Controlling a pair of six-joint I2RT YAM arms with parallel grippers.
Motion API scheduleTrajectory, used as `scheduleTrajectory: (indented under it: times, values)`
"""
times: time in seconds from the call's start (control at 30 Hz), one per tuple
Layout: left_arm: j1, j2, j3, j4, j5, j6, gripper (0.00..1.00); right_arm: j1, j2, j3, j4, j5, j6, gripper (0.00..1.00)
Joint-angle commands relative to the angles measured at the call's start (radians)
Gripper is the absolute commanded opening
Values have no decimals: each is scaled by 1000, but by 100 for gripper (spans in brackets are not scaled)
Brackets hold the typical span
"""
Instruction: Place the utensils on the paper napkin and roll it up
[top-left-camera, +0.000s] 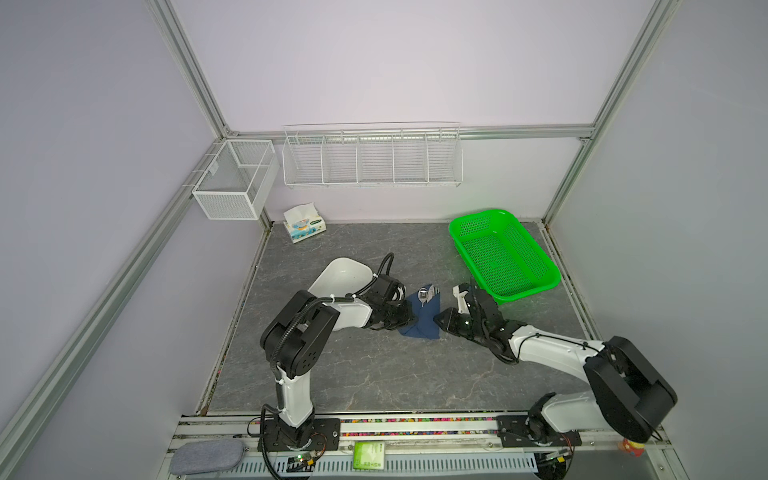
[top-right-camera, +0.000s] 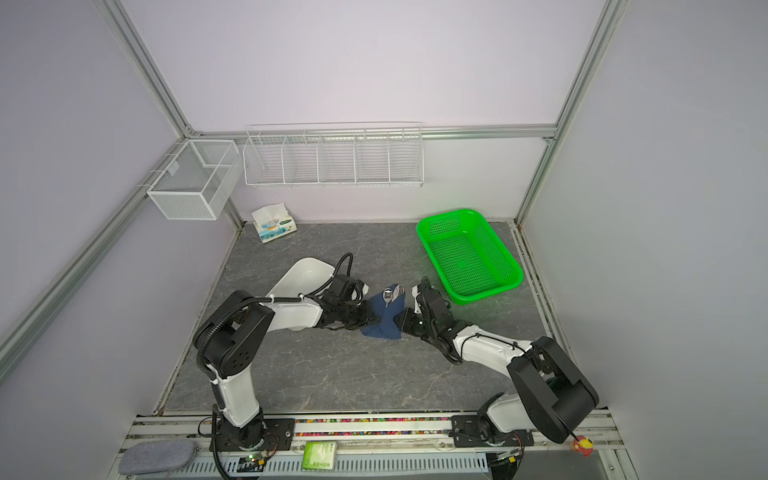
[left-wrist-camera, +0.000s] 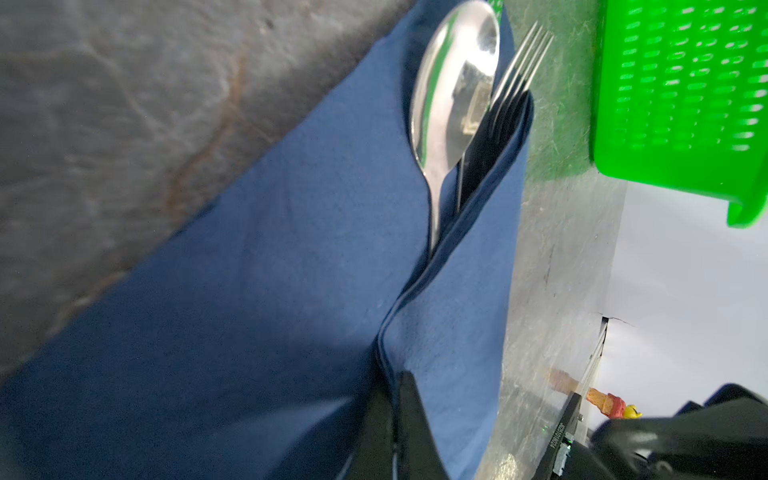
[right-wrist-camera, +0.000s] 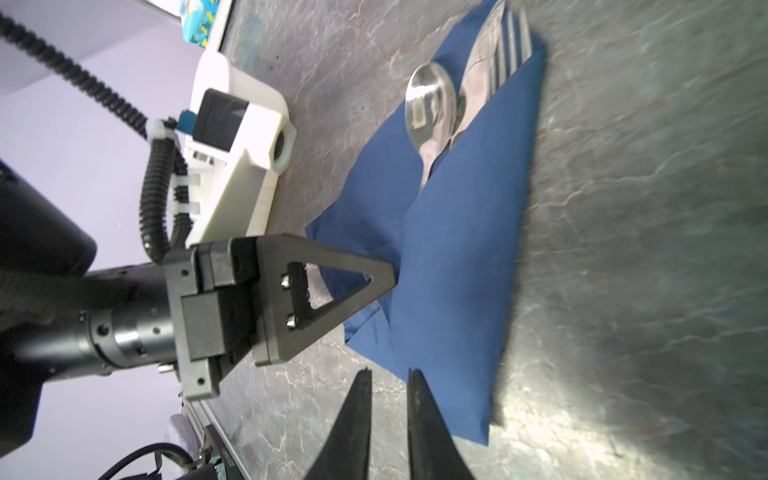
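The dark blue paper napkin (top-left-camera: 422, 322) (top-right-camera: 384, 322) lies mid-table, one flap folded over the utensils (top-left-camera: 428, 293). A spoon (left-wrist-camera: 453, 95) (right-wrist-camera: 430, 108) and a fork (left-wrist-camera: 519, 62) (right-wrist-camera: 513, 45) stick out of the fold at the far end, and their handles are hidden under the flap. At the napkin's left side, my left gripper (top-left-camera: 411, 319) (left-wrist-camera: 395, 395) is shut, pinching the folded edge. My right gripper (top-left-camera: 438, 319) (right-wrist-camera: 390, 374) hovers at the napkin's right edge. It is open by a narrow gap with only bare table showing between its fingers.
A green plastic basket (top-left-camera: 505, 253) stands at the back right, close behind my right arm. A white dish (top-left-camera: 340, 272) lies behind my left arm. A tissue pack (top-left-camera: 303, 222) sits at the back left, wire racks (top-left-camera: 372, 158) hang on the wall, and a grey pad (top-left-camera: 205, 457) rests on the front rail.
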Motion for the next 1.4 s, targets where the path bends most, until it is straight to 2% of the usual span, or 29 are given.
scheduleTrajectory:
  times: [0.0, 0.33, 0.67, 1.13, 1.37]
  values:
    - [1, 35, 14, -43, -16, 15, 0, 5, 35, 66, -67, 16, -15, 19]
    - [2, 37, 26, -54, -13, 21, 0, 25, 127, 124, -78, 16, -17, 20]
    - [3, 35, 36, -79, -15, 37, 0, 26, 202, 132, -9, -23, -6, 20]
    - [3, 34, 37, -79, -13, 33, 0, 39, 275, 141, 68, -79, 15, 14]
    - [2, 34, 37, -79, -19, 34, 0, 71, 234, 172, -50, -64, -59, 13]
